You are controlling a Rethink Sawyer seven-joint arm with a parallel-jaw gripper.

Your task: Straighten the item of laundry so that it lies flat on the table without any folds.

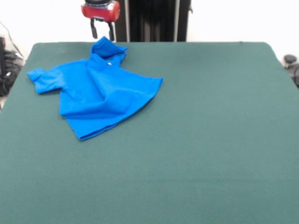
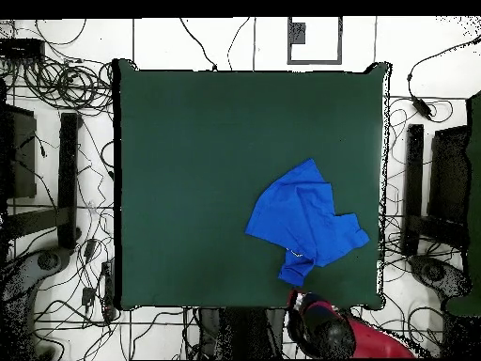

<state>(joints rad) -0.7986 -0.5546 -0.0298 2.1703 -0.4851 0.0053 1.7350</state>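
My tool [image 1: 102, 31] hangs above the back edge of the tabletop [image 1: 210, 140], its two dark fingers [image 1: 94, 29] spread apart with nothing between them, just off the nearest tip of the shirt [image 1: 100, 91]. From above, the tool [image 2: 299, 303] sits at the tabletop's [image 2: 188, 169] rim right beside that same tip of the shirt [image 2: 302, 221]. The shirt is bright blue and lies crumpled rather than flat. One sleeve [image 1: 43, 78] reaches out sideways from the body, and a small bunched part [image 1: 108, 50] points toward my tool. The body is rumpled, with soft ridges running across it and the lower hem doubled over itself along one edge. The shirt lies wholly on the green cloth, close to the tabletop's edge under my tool and nearer one side, with much bare green on its other sides.
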